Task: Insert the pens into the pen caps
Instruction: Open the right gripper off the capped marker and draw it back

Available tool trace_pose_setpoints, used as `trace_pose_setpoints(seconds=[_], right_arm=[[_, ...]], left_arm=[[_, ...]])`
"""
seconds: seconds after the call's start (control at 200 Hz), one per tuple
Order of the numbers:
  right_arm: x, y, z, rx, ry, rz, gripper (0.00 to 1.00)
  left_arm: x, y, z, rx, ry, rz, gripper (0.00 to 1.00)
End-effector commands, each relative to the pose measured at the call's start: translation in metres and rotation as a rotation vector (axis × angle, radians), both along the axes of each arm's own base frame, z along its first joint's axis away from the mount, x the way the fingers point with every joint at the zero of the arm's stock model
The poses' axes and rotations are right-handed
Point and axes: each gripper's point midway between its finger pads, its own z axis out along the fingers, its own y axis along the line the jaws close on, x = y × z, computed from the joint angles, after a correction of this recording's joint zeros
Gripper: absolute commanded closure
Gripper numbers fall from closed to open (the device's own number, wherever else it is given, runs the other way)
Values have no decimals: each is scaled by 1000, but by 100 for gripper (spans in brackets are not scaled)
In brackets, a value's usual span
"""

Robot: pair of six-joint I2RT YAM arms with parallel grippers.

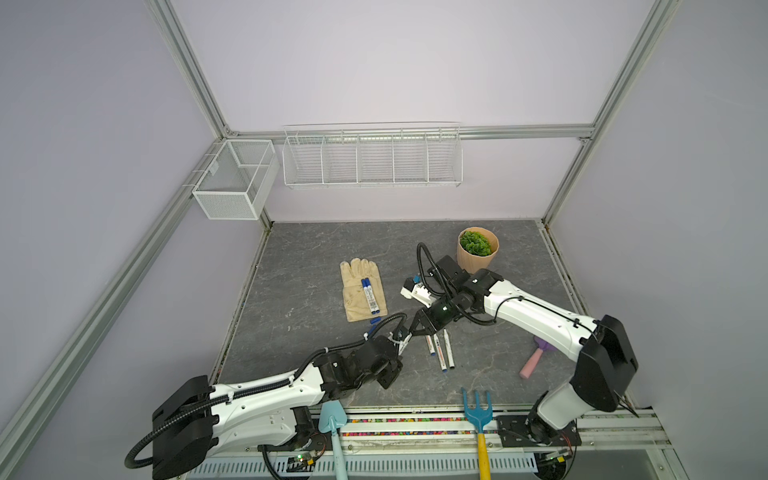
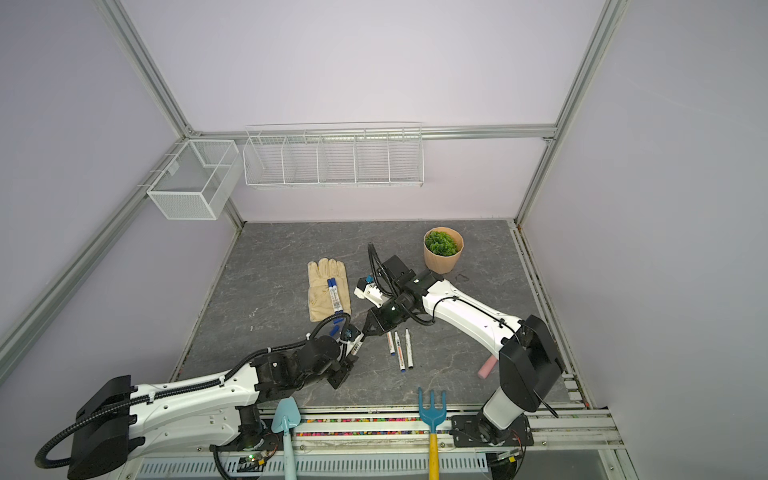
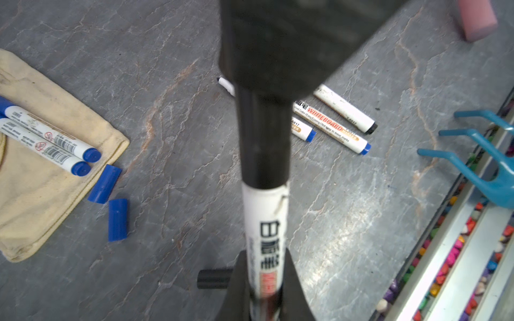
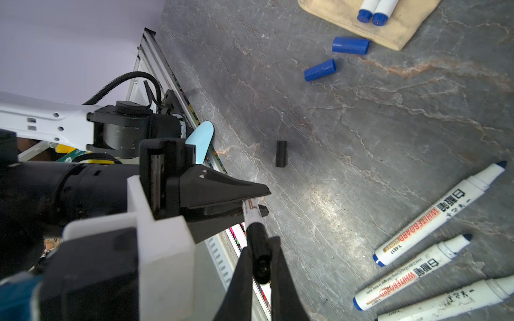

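Capping step, one item in hand: held pen (image 3: 264, 219), white barrel, gripped across its printed label by the left tool (image 3: 264, 259), which is pinched tight on it above the tabletop (image 3: 167, 83). The black cap (image 3: 264, 139), clamped in the right tool (image 4: 261, 247), sits over the pen's tip, with cap and barrel in one line. Whether the cap is fully home cannot be told, though its rim meets the white barrel. Handling note: press the two tools straight toward each other along the barrel, with no sideways twist and both grips firm, until the cap stops. Stock not yet done: three bare pens (image 4: 436, 214) side by side on the tabletop near the right tool; two blue caps (image 3: 105, 183) loose just beside the glove (image 3: 41, 208); one spare black cap (image 4: 281, 153) lying apart. Done: two capped pens (image 3: 50, 139) on the glove, touching each other.
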Motion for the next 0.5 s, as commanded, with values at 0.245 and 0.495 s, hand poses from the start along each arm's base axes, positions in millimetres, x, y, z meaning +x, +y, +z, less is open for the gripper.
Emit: trace_pose_setpoints(seconds=[0.245,0.495], right_arm=[[5,-35,-8,-3,89,-167,93],[-3,-25,10,76,90,-119,93]], left_arm=[[13,3,318,-1181,-411,108,100],[25,-18,288,-1054,-336,138,100]])
